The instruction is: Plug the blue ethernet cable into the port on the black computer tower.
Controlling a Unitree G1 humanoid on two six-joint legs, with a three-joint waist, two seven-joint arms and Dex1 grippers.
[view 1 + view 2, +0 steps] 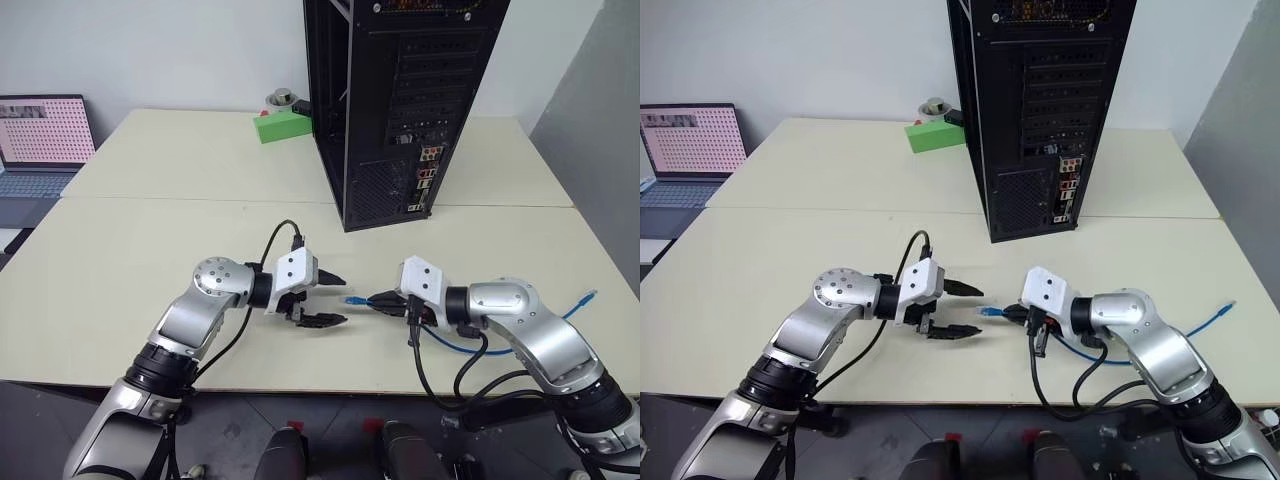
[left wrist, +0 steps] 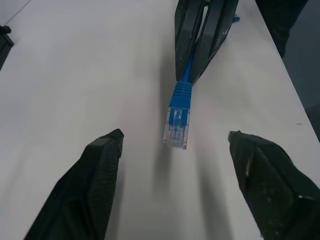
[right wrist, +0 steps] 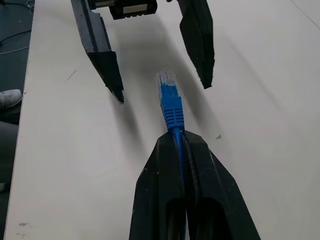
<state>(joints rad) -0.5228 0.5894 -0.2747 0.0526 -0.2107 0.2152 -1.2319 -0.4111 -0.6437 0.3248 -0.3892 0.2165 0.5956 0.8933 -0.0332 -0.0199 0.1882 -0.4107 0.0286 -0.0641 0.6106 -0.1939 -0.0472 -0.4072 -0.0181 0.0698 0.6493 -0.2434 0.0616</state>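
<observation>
While the two arms meet low in the frame over the pale desk (image 1: pixel 120 270), the left pincer (image 1: pixel 337 298) sits left of centre with its black fingers apart, holding nothing. Immediately to its right, the clear plug (image 1: pixel 352 299) of the blue ethernet cable (image 1: pixel 455 347) projects toward that open gap. In the left wrist view the plug lies between the two spread fingers but short of them, touching neither. Right of centre, the right pincer (image 1: pixel 373 298) is clamped together on the cable just behind the plug's blue boot. The rest of the cord trails to the lower right, ending near the frame's right edge. The plug's long axis runs roughly left–right across the frame, pointing into the left pincer, not up-frame at the black computer tower (image 1: pixel 400 100) standing at upper centre. Its port strip (image 1: pixel 428 170) faces the arms. Judged from this, a handover or regrip is in hand, and the left pincer is nearest the plug tip
</observation>
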